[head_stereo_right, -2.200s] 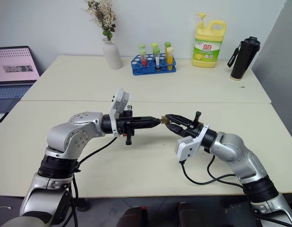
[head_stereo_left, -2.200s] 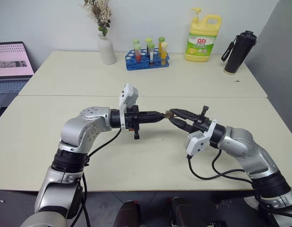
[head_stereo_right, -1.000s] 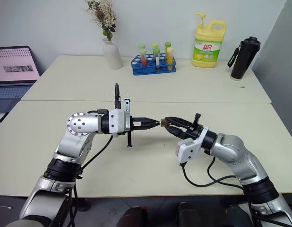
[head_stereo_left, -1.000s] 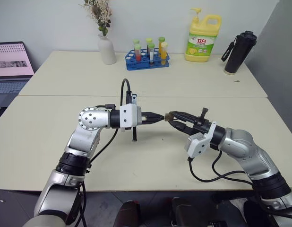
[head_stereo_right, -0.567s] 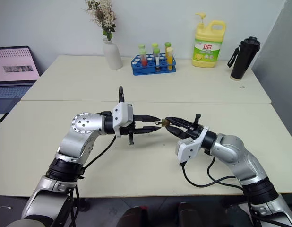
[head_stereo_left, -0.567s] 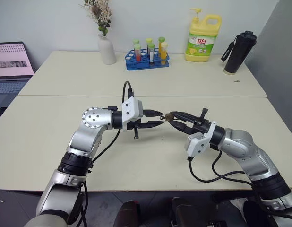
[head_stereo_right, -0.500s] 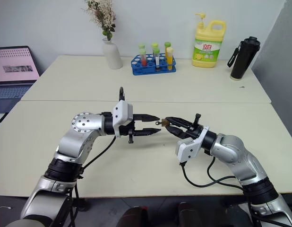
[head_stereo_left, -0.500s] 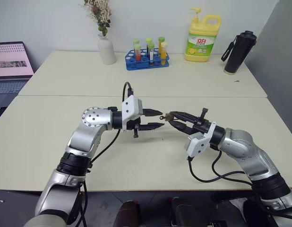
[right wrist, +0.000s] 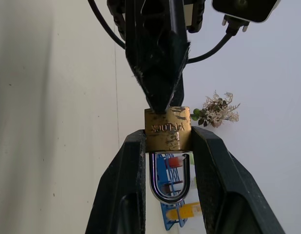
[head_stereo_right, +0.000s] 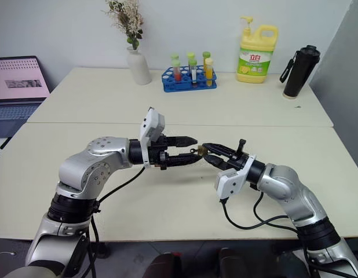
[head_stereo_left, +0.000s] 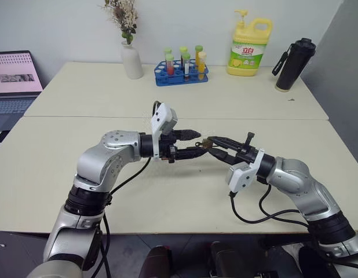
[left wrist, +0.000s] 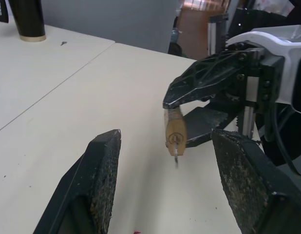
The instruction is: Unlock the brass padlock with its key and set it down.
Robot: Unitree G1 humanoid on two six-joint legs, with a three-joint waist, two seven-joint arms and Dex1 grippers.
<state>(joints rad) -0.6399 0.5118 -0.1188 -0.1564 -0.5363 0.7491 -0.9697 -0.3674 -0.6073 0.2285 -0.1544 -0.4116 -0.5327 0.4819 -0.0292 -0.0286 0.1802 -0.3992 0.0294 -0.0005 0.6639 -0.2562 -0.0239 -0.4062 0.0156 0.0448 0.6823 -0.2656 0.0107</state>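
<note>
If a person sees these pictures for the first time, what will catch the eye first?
Above the near table, the two grippers meet tip to tip: the right gripper pinches the small brass padlock, and the left gripper stands open before it. The key sticks out of the padlock's keyhole. At the back stands a yellow detergent bottle.

Head stereo above; close wrist views

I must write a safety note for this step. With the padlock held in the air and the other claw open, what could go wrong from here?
1. The right claw pinches the small padlock only by its sides, above the table; it may slip and fall.
2. The key sits in the keyhole unheld, between the open left claw fingers; it may drop out.
3. Closing again, the left claw could knock the padlock askew.
</note>
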